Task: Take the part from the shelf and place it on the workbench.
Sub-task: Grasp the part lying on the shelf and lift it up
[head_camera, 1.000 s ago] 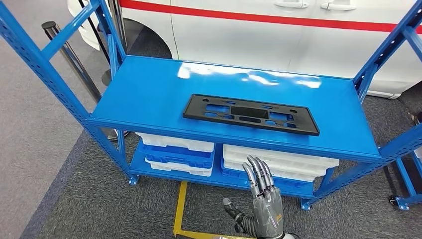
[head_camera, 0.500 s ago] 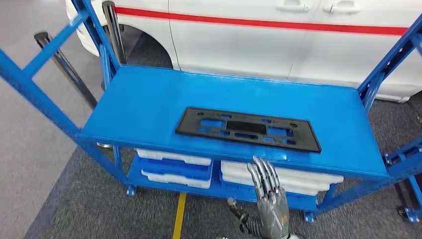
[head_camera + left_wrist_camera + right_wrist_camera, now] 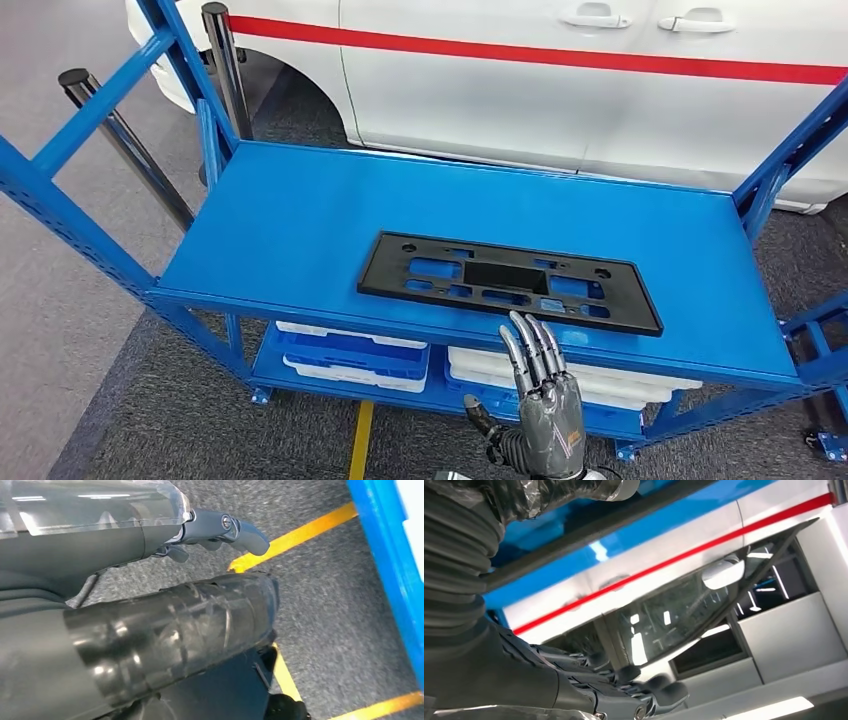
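A flat black part (image 3: 508, 281) with several cut-outs lies lengthwise on the top board of the blue shelf (image 3: 290, 220), close to its front edge. My right hand (image 3: 540, 400) is raised just in front of and above that edge, fingers straight up and spread, holding nothing; its fingertips (image 3: 528, 330) end just short of the part's near edge. In the right wrist view the right hand (image 3: 574, 685) reaches out above the blue shelf edge (image 3: 639, 530). My left hand (image 3: 225, 527) hangs by my side over grey carpet, thumb out, nothing in it.
A white car with a red stripe (image 3: 560, 90) stands right behind the shelf. White and blue trays (image 3: 350, 350) fill the lower level. Blue uprights (image 3: 80, 210) flank the shelf, black posts (image 3: 125, 140) stand at the left. A yellow line (image 3: 360, 450) marks the floor.
The whole picture has shifted, so the camera has moved; the shelf now sits closer and lower. My right hand has hardly moved. The part has not moved.
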Motion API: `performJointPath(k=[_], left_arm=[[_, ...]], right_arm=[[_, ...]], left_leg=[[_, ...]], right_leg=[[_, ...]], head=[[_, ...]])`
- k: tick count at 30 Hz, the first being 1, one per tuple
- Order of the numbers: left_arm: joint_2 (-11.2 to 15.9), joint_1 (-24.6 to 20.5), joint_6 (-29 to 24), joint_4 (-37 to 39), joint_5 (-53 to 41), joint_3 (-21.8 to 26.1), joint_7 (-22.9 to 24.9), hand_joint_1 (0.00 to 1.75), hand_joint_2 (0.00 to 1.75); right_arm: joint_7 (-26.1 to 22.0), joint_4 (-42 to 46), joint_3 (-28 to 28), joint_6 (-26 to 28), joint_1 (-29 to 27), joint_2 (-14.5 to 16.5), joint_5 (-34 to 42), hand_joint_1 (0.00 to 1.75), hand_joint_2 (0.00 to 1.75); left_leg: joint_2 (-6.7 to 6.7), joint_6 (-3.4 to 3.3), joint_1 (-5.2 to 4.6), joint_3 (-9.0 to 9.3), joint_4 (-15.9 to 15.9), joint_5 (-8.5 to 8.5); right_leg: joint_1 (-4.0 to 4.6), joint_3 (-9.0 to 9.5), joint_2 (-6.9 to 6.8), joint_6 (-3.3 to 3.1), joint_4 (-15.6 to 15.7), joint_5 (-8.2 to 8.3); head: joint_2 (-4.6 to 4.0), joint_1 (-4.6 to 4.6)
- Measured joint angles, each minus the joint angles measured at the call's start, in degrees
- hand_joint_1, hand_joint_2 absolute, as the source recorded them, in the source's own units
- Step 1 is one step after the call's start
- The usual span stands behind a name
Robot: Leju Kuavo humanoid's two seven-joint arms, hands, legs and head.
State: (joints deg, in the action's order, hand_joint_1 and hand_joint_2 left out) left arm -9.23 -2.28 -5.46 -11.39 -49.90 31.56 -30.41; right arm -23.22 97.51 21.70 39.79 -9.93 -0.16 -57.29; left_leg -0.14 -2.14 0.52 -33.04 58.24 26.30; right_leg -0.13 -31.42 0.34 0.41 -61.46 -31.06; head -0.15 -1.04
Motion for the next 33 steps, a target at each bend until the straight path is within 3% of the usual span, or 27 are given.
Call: performJointPath(k=[3,4,5,6,8,9,11,13,15,16,18,19,20,21,23,25,27,30,33], left_arm=[[0.0,-0.2,0.0,0.0,0.0,0.0,0.0,0.0,0.0],[0.0,-0.2,0.0,0.0,-0.1,0.0,0.0,0.0,0.0],[0.0,-0.2,0.1,0.0,-0.1,0.0,0.0,0.0,0.0],[0.0,-0.2,0.1,0.0,-0.1,0.0,0.0,0.0,0.0],[0.0,-0.1,0.2,0.0,-0.2,0.0,0.0,0.0,0.0],[0.0,-0.2,0.3,0.0,-0.3,0.0,0.0,0.0,0.0],[0.0,-0.3,0.3,0.0,-0.4,0.0,0.0,0.0,0.0],[0.0,-0.4,0.1,0.0,-0.6,0.0,0.0,0.0,0.0],[0.0,-0.5,-0.1,0.0,-0.6,0.0,-0.1,0.0,0.0],[0.0,-0.6,-0.2,0.0,-0.6,0.0,-0.1,0.0,0.0],[0.0,-0.5,-0.2,0.0,-0.7,0.0,-0.1,0.0,0.0],[0.0,-0.5,-0.3,0.0,-0.7,0.0,-0.1,0.0,0.0],[0.0,-0.4,-0.3,0.0,-0.7,0.0,0.0,0.0,0.0],[0.0,-0.4,-0.3,0.0,-0.8,0.0,0.0,0.0,0.0],[0.0,-0.4,-0.2,0.0,-0.8,0.0,0.0,0.0,0.0],[0.0,-0.6,-0.3,0.0,-0.9,0.0,0.0,0.0,0.0],[0.0,-0.7,-0.5,0.0,-1.1,0.0,0.1,0.0,0.0],[0.0,-0.8,-1.1,0.0,-1.3,0.0,0.4,0.0,0.0],[-0.1,-1.0,-1.4,0.0,-1.6,0.0,0.4,0.0,0.0]], right_arm=[[0.4,0.0,0.0,0.0,0.0,-0.4,-0.8,0.0,1.75],[0.5,0.0,0.0,0.0,0.0,-0.5,-1.1,0.0,1.75],[0.6,0.0,0.0,0.0,0.0,-0.7,-1.3,0.0,1.75],[0.7,0.0,0.0,0.0,-0.1,-0.8,-1.6,0.0,1.75],[0.9,0.0,0.0,0.0,0.0,-1.1,-2.0,0.0,1.75],[1.0,0.1,0.0,0.0,0.0,-1.2,-2.2,0.0,1.75],[1.2,0.2,-0.1,0.0,0.0,-1.5,-2.5,0.0,1.75],[1.4,0.3,-0.1,0.0,0.0,-1.6,-2.8,0.0,1.75],[1.6,0.5,-0.2,0.0,0.0,-1.7,-3.1,0.0,1.75],[1.6,0.6,-0.3,0.0,0.0,-1.8,-3.3,0.0,1.75],[1.7,0.7,-0.4,0.0,0.1,-1.9,-3.7,0.0,1.75],[1.7,0.7,-0.4,0.0,0.1,-2.0,-3.8,0.0,1.75],[1.8,0.7,-0.4,0.0,0.1,-2.0,-3.9,0.0,1.75],[2.0,0.7,-0.5,0.0,0.1,-2.2,-4.1,0.0,1.75],[2.1,0.7,-0.5,0.0,0.1,-2.3,-4.4,0.0,1.75],[2.3,0.8,-0.5,0.0,0.2,-2.5,-4.9,0.0,1.75],[2.6,1.0,-0.6,0.0,0.3,-2.7,-5.5,0.0,1.75],[3.3,1.6,-1.1,0.0,0.5,-3.2,-6.8,0.0,1.75],[4.6,2.0,-1.8,0.0,0.7,-4.4,-7.8,0.0,1.75]], left_leg=[[0.02,-0.58,0.11,0.98,-0.4,0.58],[0.0,-0.61,0.11,1.3,-0.3,0.89],[-0.03,-0.55,0.13,1.72,-0.3,1.25],[-0.08,-0.43,0.16,2.27,-0.3,1.65],[-0.17,0.03,0.17,3.38,-0.3,2.59],[-0.22,0.39,0.09,3.7,-0.2,3.06],[-0.23,1.11,-0.07,3.85,-0.2,3.63],[-0.16,1.72,0.0,4.07,-0.3,3.98],[-0.1,2.21,0.13,3.55,1.6,5.37],[-0.08,2.39,0.19,2.32,4.3,6.78],[-0.08,2.55,0.19,-1.83,11.9,9.77],[-0.07,2.57,0.2,-3.74,14.9,10.4],[-0.07,2.52,0.19,-4.8,15.9,9.86],[-0.07,2.35,0.18,-4.79,14.8,8.18],[-0.07,1.61,0.0,-2.55,8.1,3.39],[-0.06,0.8,-0.35,-0.45,2.5,0.94],[-0.09,0.41,-0.66,0.07,1.1,0.92],[-0.04,-0.28,-0.24,0.74,-0.2,0.39],[0.08,-0.74,-0.02,1.1,-0.8,0.19]], right_leg=[[-0.39,-5.92,-0.07,0.69,-10.3,-3.69],[-0.54,-7.81,-0.08,0.87,-12.8,-3.87],[-0.71,-8.81,-0.1,1.01,-13.4,-2.9],[-0.87,-8.66,-0.13,1.09,-11.7,-0.83],[-1.09,-6.23,-0.22,1.08,-4.8,4.06],[-1.03,-4.94,-0.23,0.94,-1.6,5.29],[-0.76,-3.84,-0.15,0.46,1.0,5.25],[-0.7,-3.59,-0.01,-0.2,1.4,4.92],[-0.82,-3.1,-0.06,-0.94,1.8,4.71],[-0.84,-2.81,-0.17,-1.29,2.0,4.57],[-0.63,-2.45,-0.36,-1.82,2.0,4.19],[-0.49,-2.27,-0.36,-1.97,2.0,4.02],[-0.38,-2.05,-0.31,-2.05,1.9,3.84],[-0.27,-1.74,-0.23,-2.06,1.9,3.63],[-0.11,-1.01,-0.1,-1.93,1.9,3.18],[0.06,-0.75,-0.07,-1.53,1.8,2.82],[0.06,-0.81,-0.1,-0.95,1.9,2.76],[0.03,-1.03,-0.18,-0.07,0.9,1.81],[-0.35,-5.43,-0.18,0.73,-8.1,-2.8]], head=[[0.0,-0.09],[0.0,-0.1],[0.0,-0.1],[0.0,-0.1],[0.0,-0.11],[0.0,-0.13],[0.0,-0.11],[0.0,-0.1],[0.0,-0.1],[0.0,-0.09],[0.0,-0.08],[0.0,-0.09],[0.0,-0.08],[0.0,-0.08],[0.0,-0.1],[0.0,-0.1],[0.0,-0.1],[0.0,-0.13],[0.0,-0.19]])
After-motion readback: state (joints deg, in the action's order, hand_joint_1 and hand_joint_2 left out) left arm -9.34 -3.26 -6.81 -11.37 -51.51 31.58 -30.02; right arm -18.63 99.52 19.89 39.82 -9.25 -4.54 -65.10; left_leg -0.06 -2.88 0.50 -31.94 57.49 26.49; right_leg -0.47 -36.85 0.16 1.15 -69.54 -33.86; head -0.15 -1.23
